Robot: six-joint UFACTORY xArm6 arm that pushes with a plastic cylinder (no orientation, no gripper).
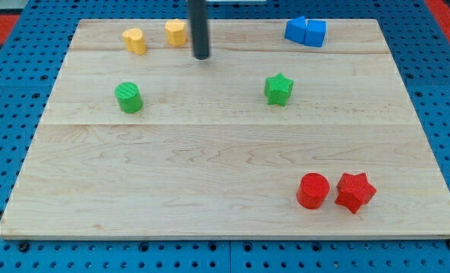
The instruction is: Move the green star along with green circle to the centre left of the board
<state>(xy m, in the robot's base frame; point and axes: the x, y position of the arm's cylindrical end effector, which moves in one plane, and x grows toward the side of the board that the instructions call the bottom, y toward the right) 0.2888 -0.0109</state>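
The green star [279, 89] lies right of the board's middle, in its upper half. The green circle [129, 97] stands at the left of the board, level with the star and far from it. My tip [201, 56] is the lower end of the dark rod coming down from the view's top. It is moving near the top of the board, between the two green blocks and above their line, touching neither.
Two yellow blocks [135, 40] [176, 32] lie at the top left, the nearer just left of the rod. Two blue blocks [306, 32] touch at the top right. A red circle [314, 190] and a red star [354, 191] sit at the bottom right. The wooden board [210, 189] lies on blue pegboard.
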